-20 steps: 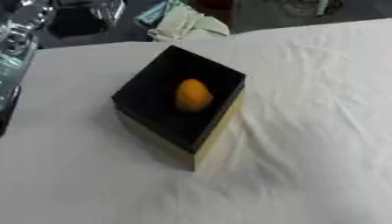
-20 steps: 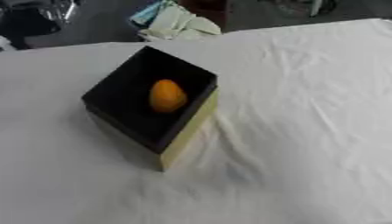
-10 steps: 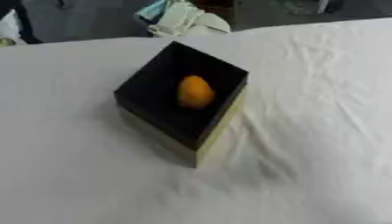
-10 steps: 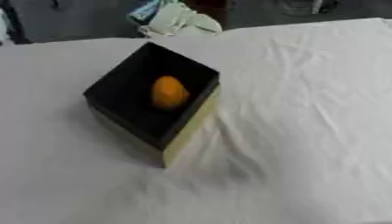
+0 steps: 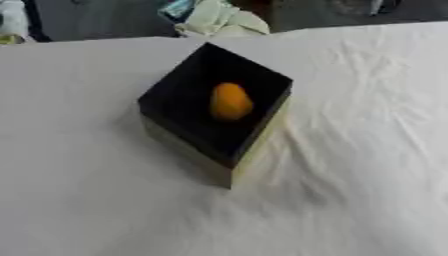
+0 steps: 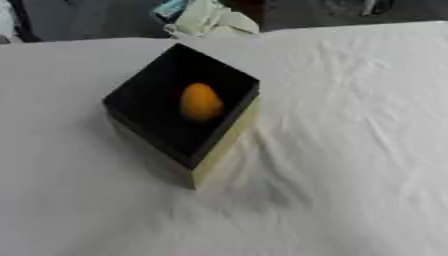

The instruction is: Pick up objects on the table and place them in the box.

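Box [image 5: 188, 102]: black inside, pale yellowish outer walls, open top. Sits on the counter [image 5: 79, 200] turned cornerwise, one corner toward the camera, the opposite corner toward the counter's far edge.

Orange object [image 5: 230, 102]: egg-shaped, smooth, lying inside the box on its dark floor, nearer the box's right-hand walls than its left-hand ones. Long axis runs roughly from left to right. Cannot tell what kind of object it is beyond colour and shape.

Counter covered with a white cloth [image 6: 350, 125]. The cloth is wrinkled in long folds to the right of the box and bunches a little just beside the box's near corner; smoother to the left of the box.

Beyond the box, past the counter's far edge: a crumpled heap of pale greenish fabric [image 5: 219, 20] with a bit of blue at its top, against a dark background.

Hands: neither the left nor the right shows in either eye view, so the state of the fingers cannot be told.
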`<state>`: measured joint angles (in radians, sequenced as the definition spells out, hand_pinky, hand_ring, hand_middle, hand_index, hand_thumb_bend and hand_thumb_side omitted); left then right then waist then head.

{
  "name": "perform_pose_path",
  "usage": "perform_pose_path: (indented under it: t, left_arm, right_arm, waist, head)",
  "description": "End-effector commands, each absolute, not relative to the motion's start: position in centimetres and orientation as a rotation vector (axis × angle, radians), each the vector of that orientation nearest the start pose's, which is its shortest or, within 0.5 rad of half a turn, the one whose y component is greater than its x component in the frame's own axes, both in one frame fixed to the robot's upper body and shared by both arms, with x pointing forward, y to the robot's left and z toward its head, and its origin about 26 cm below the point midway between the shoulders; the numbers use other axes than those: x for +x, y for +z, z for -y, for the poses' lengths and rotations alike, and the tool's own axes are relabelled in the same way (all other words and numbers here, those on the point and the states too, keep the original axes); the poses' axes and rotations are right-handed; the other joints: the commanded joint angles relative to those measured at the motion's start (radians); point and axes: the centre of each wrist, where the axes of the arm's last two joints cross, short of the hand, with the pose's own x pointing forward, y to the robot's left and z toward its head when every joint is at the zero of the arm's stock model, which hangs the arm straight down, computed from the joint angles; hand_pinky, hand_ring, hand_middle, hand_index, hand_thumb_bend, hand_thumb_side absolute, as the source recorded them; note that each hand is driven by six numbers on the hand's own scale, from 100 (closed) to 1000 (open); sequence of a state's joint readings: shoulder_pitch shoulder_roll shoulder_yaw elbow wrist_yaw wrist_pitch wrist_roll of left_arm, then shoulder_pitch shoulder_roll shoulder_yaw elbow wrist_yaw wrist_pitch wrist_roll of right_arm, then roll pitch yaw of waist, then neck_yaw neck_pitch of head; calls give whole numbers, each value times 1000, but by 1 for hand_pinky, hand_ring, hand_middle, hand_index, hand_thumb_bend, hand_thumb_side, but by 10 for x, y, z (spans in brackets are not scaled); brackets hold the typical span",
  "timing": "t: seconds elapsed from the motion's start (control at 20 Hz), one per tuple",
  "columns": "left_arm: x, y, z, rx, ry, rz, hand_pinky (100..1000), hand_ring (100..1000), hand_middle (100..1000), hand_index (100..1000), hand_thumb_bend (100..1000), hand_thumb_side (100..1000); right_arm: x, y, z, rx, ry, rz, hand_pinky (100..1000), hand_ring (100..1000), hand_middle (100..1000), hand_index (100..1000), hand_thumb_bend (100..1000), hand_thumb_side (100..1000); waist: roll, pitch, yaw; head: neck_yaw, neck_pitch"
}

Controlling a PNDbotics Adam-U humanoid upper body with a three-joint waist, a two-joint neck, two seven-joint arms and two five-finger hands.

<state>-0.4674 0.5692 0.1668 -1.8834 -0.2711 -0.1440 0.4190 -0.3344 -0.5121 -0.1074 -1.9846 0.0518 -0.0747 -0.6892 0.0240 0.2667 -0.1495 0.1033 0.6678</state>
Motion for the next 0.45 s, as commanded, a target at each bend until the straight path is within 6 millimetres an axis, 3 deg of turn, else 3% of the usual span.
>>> perform_pose_path:
  t: [0.05,0.45]
  left_arm:
    - [312,285,-332,-1227,111,-3250,573,625,732,748,457,690]
    - [308,263,-336,-1200,-81,-3352,563,614,721,730,479,688]
  right_arm:
    - [296,249,312,-790,-314,2532,766,747,720,857,301,1000]
    - [295,249,313,-797,-319,2535,765,746,720,856,301,1000]
  waist:
    - [-2,-13,1]
    - [-6,-9,5]
  head:
    - [2,4]
    - [1,2]
